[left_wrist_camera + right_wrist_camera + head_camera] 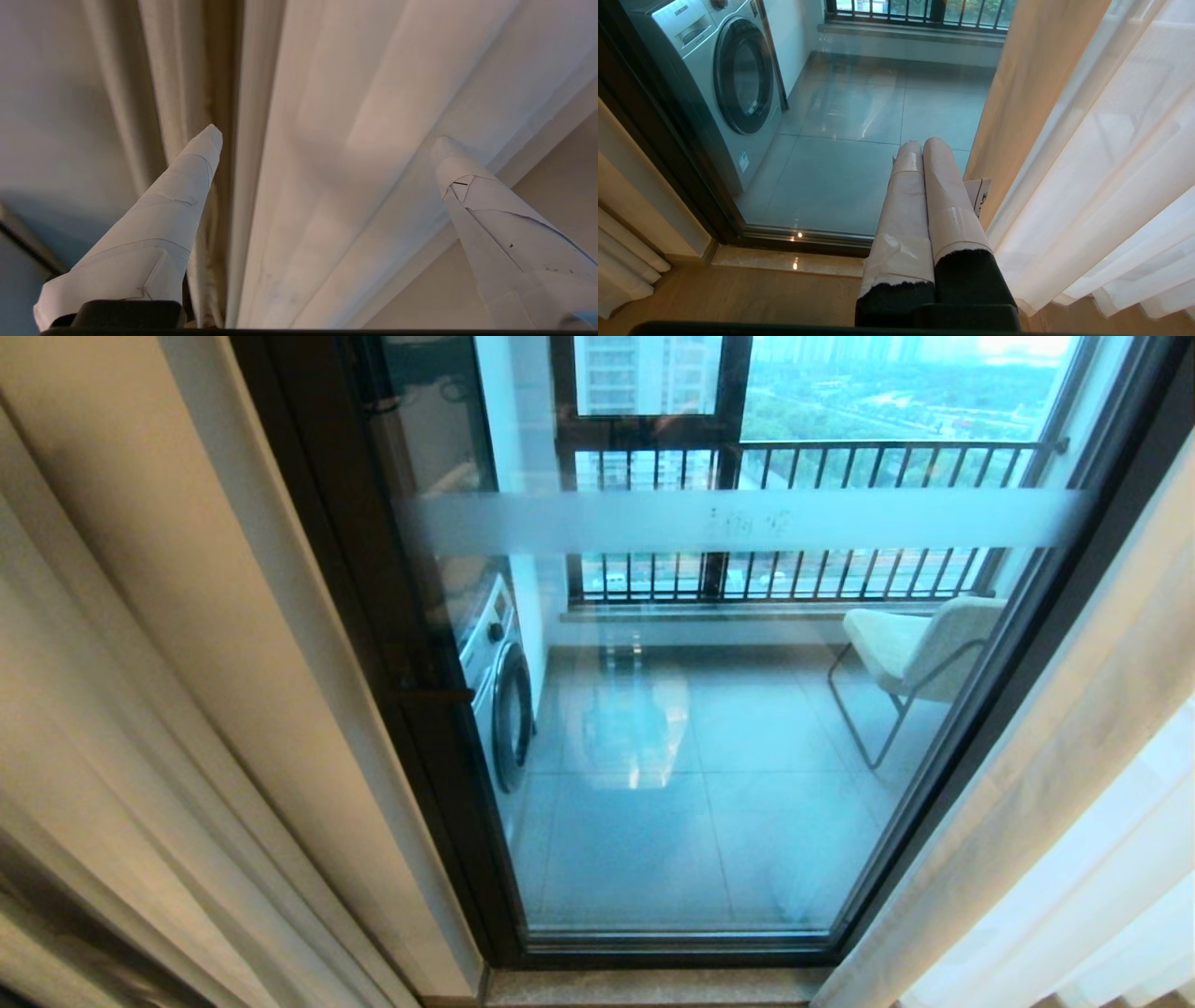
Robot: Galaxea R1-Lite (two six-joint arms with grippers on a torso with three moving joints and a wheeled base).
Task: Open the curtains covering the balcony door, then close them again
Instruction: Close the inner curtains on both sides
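The curtains hang gathered at the left and right edges, leaving the balcony door bare, so closing seemingly comes next. The left claw, fingers spread wide, points into the left folds, apparently ready to grip. The right claw, pressed together and empty, idles low beside the right panel.

Curtains hang either side of the balcony door (washing machine behind, left).
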